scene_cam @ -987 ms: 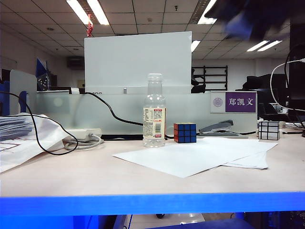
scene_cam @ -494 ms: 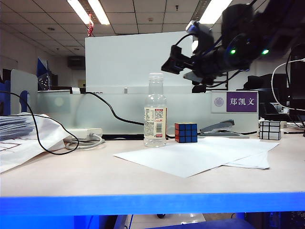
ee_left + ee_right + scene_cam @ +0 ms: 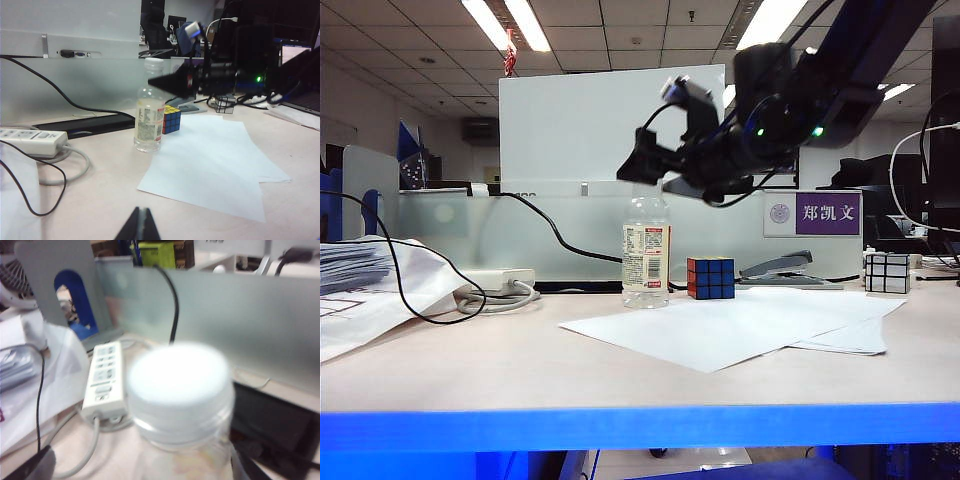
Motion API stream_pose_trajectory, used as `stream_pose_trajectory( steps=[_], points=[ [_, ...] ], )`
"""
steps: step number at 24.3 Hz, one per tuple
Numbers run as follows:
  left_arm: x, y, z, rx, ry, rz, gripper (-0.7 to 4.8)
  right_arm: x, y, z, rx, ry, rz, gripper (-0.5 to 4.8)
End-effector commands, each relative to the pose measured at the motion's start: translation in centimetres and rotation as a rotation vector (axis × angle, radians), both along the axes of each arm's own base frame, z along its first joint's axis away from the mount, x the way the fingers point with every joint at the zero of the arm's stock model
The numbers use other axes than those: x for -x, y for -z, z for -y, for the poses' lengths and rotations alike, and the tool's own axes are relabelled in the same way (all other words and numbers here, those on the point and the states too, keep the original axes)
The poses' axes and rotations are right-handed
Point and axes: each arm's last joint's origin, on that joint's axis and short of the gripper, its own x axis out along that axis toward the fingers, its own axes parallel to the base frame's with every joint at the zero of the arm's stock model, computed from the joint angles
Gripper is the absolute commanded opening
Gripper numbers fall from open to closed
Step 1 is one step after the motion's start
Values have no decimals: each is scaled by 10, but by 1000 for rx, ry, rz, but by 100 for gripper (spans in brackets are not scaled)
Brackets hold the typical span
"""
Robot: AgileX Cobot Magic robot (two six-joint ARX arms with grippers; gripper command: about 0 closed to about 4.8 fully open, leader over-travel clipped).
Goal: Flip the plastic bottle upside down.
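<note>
The right gripper (image 3: pixel 638 165) has been brought down from the upper right of the exterior view and is now placed at the neck of the plastic bottle (image 3: pixel 645 255), where 1 second earlier only a dark blur was seen near the ceiling. Its fingers are spread wide, and in the right wrist view the bottle's white cap (image 3: pixel 178 377) is seen large and close, with 1 dark fingertip (image 3: pixel 30 466) on each side. No contact with the bottle can be confirmed.

The bottle is left upright on the bench (image 3: pixel 520 360), just beside the Rubik's cube (image 3: pixel 708 278) and at the far corner of the white paper sheets (image 3: pixel 740 325); its position is unchanged across the exterior views.

The left gripper (image 3: pixel 139 227) is held over the bench, well apart from the bottle, with its fingers pressed together and nothing between them.

The approach is judged nearly complete. The flip itself is not yet begun: the neck must first be enclosed and pinched.
</note>
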Motion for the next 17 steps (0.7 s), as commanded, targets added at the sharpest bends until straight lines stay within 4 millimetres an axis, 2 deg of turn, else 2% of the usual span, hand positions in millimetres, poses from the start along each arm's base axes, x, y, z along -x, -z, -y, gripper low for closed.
stream_pose_trajectory(
  steps=[1, 7, 17],
  points=[
    [0, -3, 0, 4, -5, 28, -5, -5, 6, -5, 1, -3, 8, 479],
    [1, -4, 0, 8, 1, 35, -5, -10, 12, -15, -10, 22, 47, 479],
    [1, -4, 0, 17, 5, 34, -5, -24, 3, -22, -26, 82, 105, 479]
  ],
)
